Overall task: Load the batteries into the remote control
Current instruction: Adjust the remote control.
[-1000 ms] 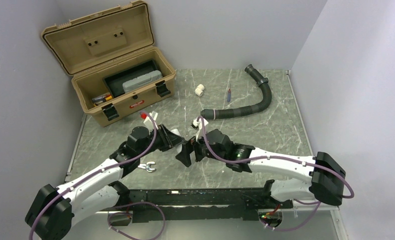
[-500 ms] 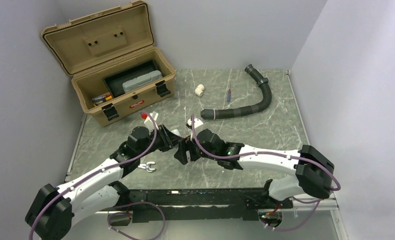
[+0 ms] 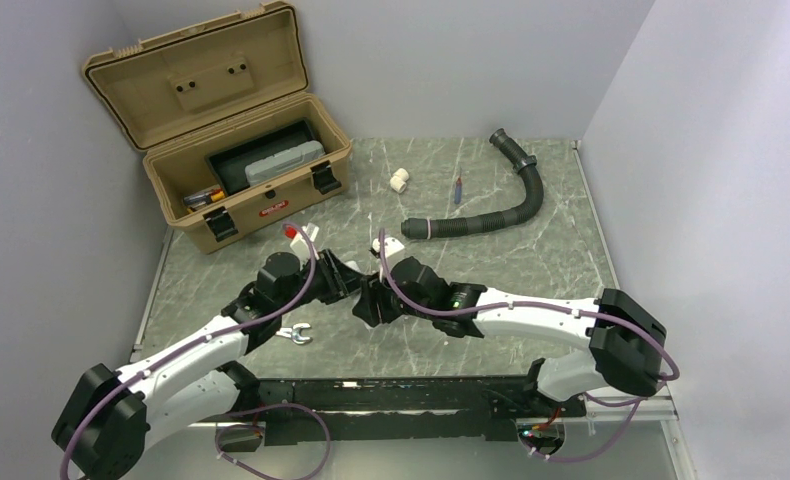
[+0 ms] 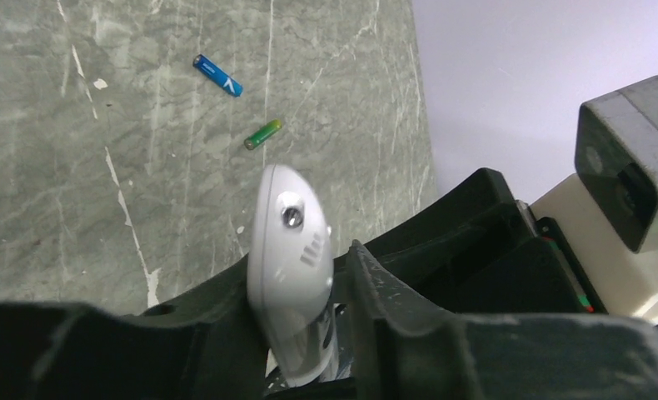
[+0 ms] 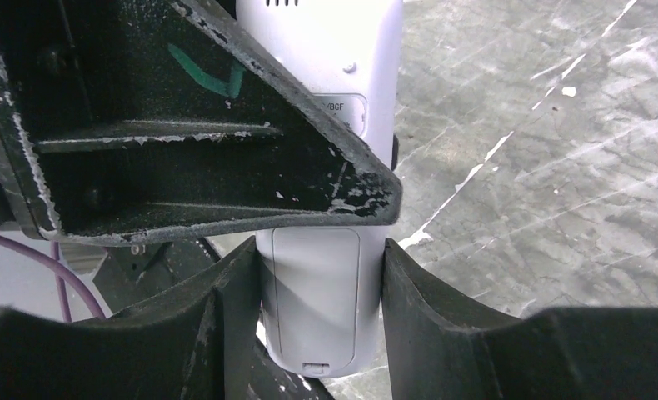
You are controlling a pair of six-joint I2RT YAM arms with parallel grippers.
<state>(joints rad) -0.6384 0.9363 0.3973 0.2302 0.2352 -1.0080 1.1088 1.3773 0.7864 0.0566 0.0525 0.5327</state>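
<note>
Right gripper (image 5: 319,250) has closed in around the remote's (image 4: 288,225) cover (image 5: 316,308) end; whether it grips yet, I can't tell. Left gripper (image 4: 299,275) clamps the remote. Looks like the cover-opening step, and next needs a firm pinch and slide.

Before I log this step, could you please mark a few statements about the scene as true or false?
1. The left gripper holds the remote. True.
2. Both batteries are in the remote. False: the blue battery and the green battery lie on the table.
3. The toolbox is closed. False: its lid stands open.
4. The cover is on the remote's back. True.
5. The right gripper has a finger on each side of the remote. True.
</note>
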